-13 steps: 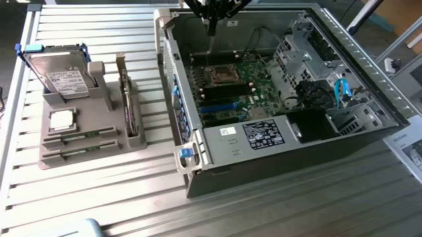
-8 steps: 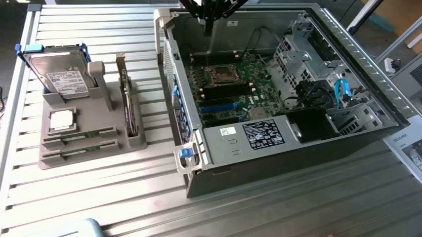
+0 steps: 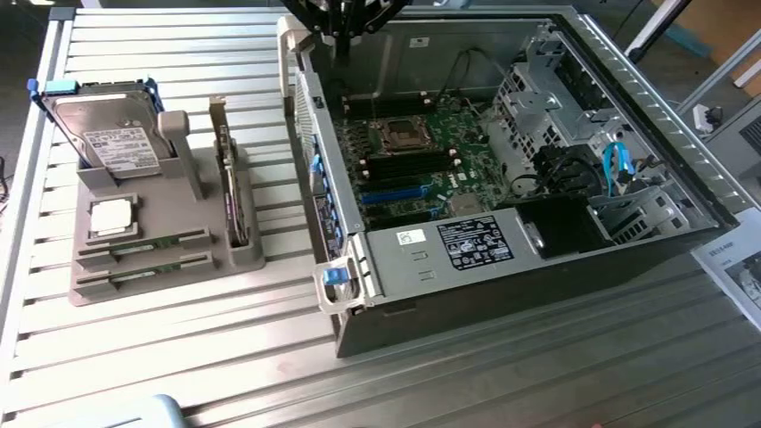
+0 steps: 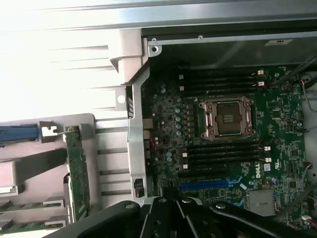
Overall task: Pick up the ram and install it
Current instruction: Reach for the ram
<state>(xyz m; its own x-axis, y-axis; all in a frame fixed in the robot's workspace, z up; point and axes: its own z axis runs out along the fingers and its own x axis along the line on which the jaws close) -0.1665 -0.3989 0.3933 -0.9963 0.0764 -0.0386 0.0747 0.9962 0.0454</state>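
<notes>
Two ram sticks, narrow green boards, lie in the front slots of the grey holder point(image 3: 226, 254): one ram stick point(image 3: 145, 243) and another point(image 3: 141, 271) just in front of it. In the wrist view their green edges point(image 4: 17, 205) show in the holder. My black gripper point(image 3: 345, 27) hangs shut above the back corner of the open computer case point(image 3: 356, 330), with nothing in it and well away from the holder. In the wrist view the gripper point(image 4: 171, 213) is over the motherboard point(image 4: 282, 129), near the black memory slots point(image 4: 223, 151) and the bare CPU socket point(image 4: 229, 118).
The holder also carries a silver hard drive point(image 3: 110, 134), an upright card with a metal bracket point(image 3: 226, 165) and a small square chip point(image 3: 110, 217). Inside the case are drive cages point(image 3: 535, 98), a blue cable point(image 3: 615, 165) and a labelled power-supply box point(image 3: 476, 242). Everything stands on a slatted metal table point(image 3: 178, 357).
</notes>
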